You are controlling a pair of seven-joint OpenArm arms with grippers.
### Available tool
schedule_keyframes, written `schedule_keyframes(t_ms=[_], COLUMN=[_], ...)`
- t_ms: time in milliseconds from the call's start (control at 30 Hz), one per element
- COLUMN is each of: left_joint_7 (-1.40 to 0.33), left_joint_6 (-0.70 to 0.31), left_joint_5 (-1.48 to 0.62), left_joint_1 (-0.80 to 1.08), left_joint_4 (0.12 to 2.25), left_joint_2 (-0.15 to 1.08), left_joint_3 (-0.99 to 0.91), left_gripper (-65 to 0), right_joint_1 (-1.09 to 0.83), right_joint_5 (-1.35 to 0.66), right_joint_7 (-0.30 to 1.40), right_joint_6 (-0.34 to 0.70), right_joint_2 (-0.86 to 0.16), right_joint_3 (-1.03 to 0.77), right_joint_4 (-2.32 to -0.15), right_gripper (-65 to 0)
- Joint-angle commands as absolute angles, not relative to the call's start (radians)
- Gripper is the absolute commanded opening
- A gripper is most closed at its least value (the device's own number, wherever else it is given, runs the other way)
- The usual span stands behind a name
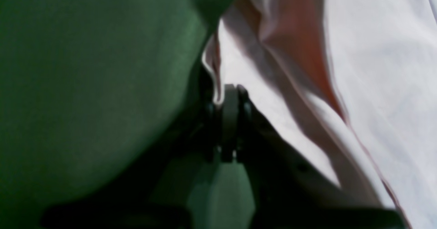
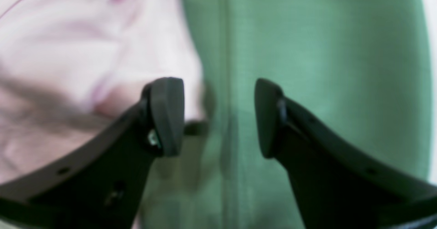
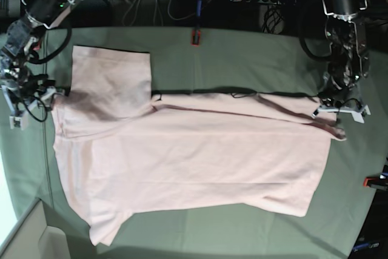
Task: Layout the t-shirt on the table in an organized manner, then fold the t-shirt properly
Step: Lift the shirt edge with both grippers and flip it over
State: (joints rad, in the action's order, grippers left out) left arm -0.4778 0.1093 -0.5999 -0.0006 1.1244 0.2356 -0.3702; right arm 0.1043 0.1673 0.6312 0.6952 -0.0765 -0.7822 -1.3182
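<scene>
The left gripper had its jaws clenched on the t-shirt hem to tension it across the table, while the right gripper moved in, part open, at the shirt's opposite edge.

Pink t-shirt spread across the green-covered bench.

The left end effector sits at the shirt's corner, fabric bunched just beside it. The right end effector is at the opposite edge, by a sleeve. Red clamps mark the bench edges, well apart from both.
</scene>
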Motion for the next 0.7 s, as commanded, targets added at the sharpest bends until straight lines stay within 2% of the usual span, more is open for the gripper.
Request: schedule_keyframes(t_ms=[0, 433, 667], left_joint_7=[-0.466, -0.466, -0.466], left_joint_6=[0.110, 0.110, 0.110], left_joint_5=[-0.602, -0.602, -0.602], left_joint_1=[-0.015, -0.015, -0.015], left_joint_4=[1.136, 1.136, 1.136], left_joint_2=[0.251, 0.251, 0.251], left_joint_3=[-0.374, -0.374, -0.374], left_gripper=[-65.0, -65.0, -65.0], right_joint_1=[0.120, 0.107, 0.116], right_joint_5=[0.150, 0.150, 0.150], right_joint_7=[0.611, 0.604, 0.602], right_joint_6=[0.698, 0.698, 0.698], right_joint_2=[-0.093, -0.064, -0.094], right_joint_3=[-0.780, -0.780, -0.782], right_joint_4=[-1.337, -1.331, -1.208], right_gripper=[-31.8, -31.8, -31.9])
